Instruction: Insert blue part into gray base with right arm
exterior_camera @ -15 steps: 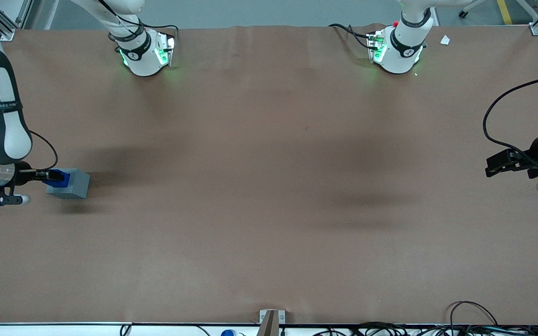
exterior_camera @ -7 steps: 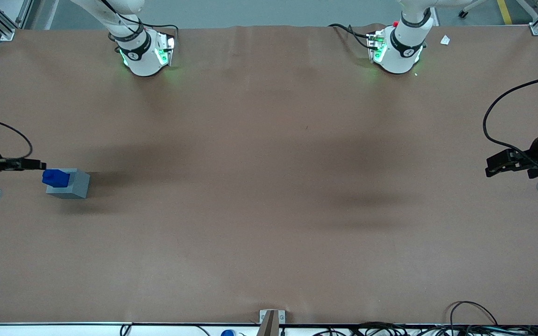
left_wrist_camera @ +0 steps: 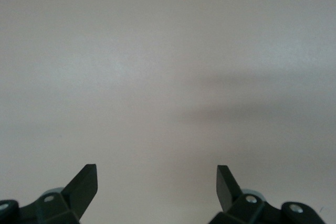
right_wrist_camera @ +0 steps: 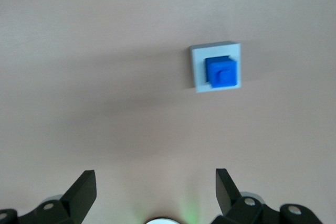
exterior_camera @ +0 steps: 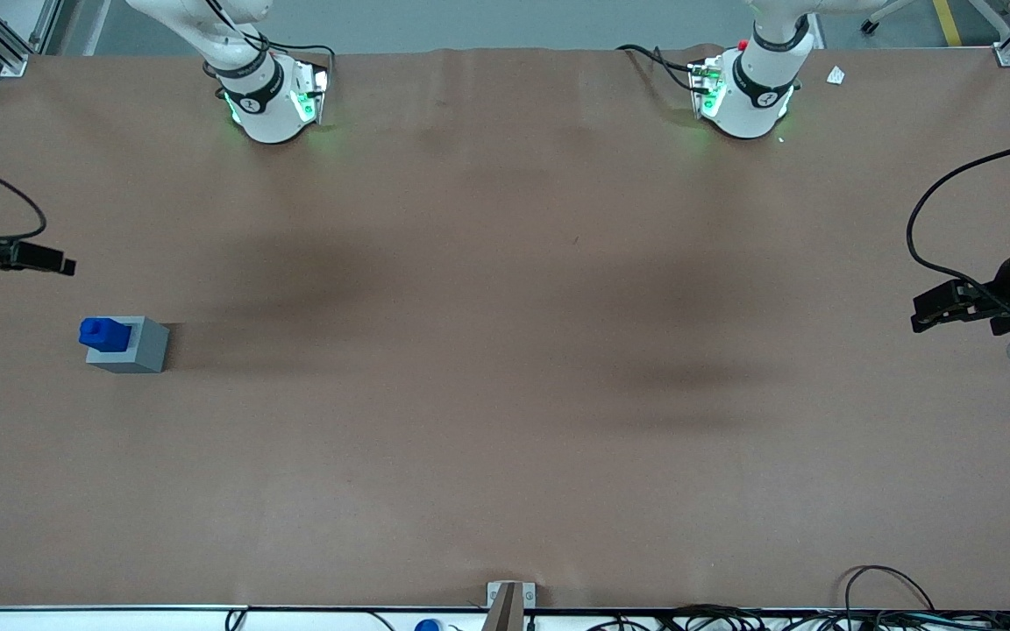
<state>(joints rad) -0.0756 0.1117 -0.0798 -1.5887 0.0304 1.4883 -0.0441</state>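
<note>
The blue part (exterior_camera: 103, 333) sits in the recess of the gray base (exterior_camera: 138, 347) on the brown table, its stub sticking up. The right wrist view shows the blue part (right_wrist_camera: 222, 71) centred in the gray base (right_wrist_camera: 198, 70) from above. My right gripper (exterior_camera: 62, 265) is at the working arm's end of the table, raised and farther from the front camera than the base, apart from it. Its fingers (right_wrist_camera: 81, 190) are spread wide and hold nothing.
Two white arm bases (exterior_camera: 270, 101) (exterior_camera: 746, 92) with green lights stand at the table edge farthest from the front camera. The parked arm's black gripper (exterior_camera: 952, 307) and looping cables are at the parked arm's end. Cables lie along the near edge.
My gripper let go of the blue part, which stays in the gray base. It has lifted and drawn away from the base, toward the table's end and farther from the front camera.
</note>
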